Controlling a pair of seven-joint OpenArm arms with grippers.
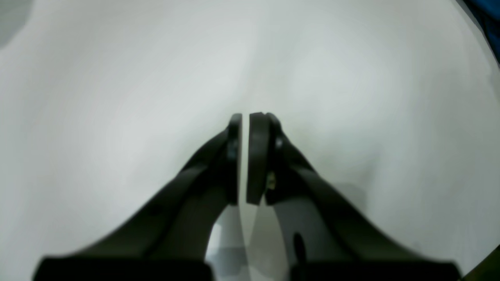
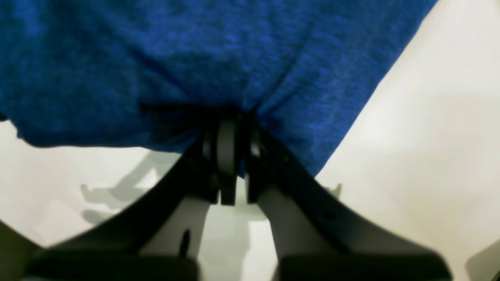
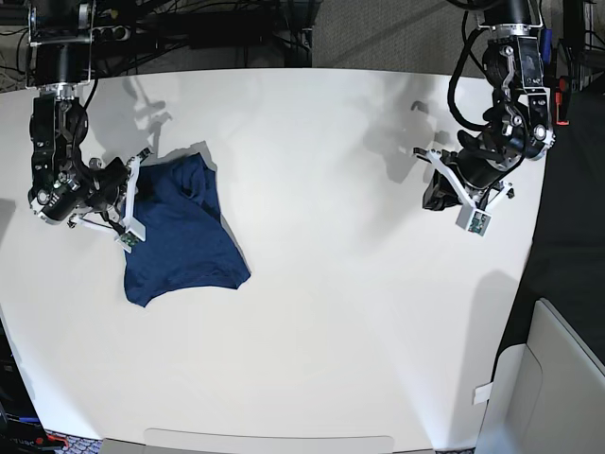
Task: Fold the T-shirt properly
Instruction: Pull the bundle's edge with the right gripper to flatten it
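**Right jaws pinch shirt edge; left jaws closed over bare counter**

The shirt (image 3: 181,235) lies bunched on the white counter (image 3: 340,284), on the base view's left side, well apart from the arm on that view's right. It forms a rumpled dark blue heap, broader toward the counter's near edge, with a fold running across its upper part.

The right gripper (image 2: 233,132) is at the shirt's left edge in the base view. Its wrist camera shows the jaws narrowed onto a tuck of blue fabric, with cloth gathering into creases just at the tips and spreading across the upper part of that view.

The left gripper (image 1: 245,121) hangs over bare counter near the far right of the base view. Its jaws are nearly together, only a thin slit between them, and nothing is held. A sliver of blue shows at the top right corner of its wrist view.
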